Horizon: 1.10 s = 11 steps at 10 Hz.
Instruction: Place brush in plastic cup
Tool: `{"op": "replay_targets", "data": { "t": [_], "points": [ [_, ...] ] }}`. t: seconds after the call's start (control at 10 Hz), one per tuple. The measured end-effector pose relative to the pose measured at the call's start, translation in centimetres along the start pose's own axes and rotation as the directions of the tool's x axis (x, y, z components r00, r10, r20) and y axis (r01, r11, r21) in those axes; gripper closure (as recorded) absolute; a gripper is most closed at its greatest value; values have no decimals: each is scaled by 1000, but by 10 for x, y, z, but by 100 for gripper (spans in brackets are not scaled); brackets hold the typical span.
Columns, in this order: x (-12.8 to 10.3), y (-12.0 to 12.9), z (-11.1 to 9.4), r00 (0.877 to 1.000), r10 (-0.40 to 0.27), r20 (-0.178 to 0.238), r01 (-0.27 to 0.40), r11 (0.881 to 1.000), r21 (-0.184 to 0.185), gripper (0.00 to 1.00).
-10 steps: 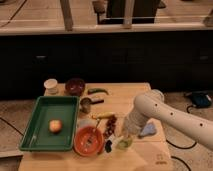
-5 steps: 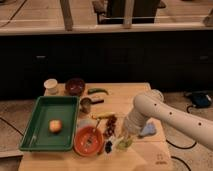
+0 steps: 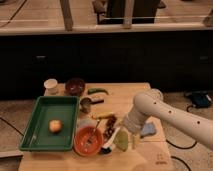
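The brush [image 3: 110,139] lies on the wooden table [image 3: 165,159], its pale handle slanting up to the right and its dark head at the lower left, by the orange bowl [image 3: 88,141]. The yellow-green plastic cup [image 3: 121,141] is just right of the brush. My gripper [image 3: 128,125] is at the end of the white arm [image 3: 170,116], low over the table, just above and behind the cup and the brush handle. It is largely hidden by the arm's wrist.
A green tray [image 3: 37,137] holding an apple [image 3: 55,126] is at the left. A white cup [image 3: 51,86], dark bowl [image 3: 75,86], green pepper [image 3: 97,91], metal cup [image 3: 86,104], yellow item [image 3: 102,116], thin yellow stick [image 3: 133,142] and blue cloth [image 3: 148,130] lie around.
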Motion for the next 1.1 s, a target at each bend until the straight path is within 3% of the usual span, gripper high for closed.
{"op": "replay_targets", "data": {
  "t": [1.1],
  "points": [
    [4,-3,-5,1000,-16,14,16,1000,27,20]
  ]
}}
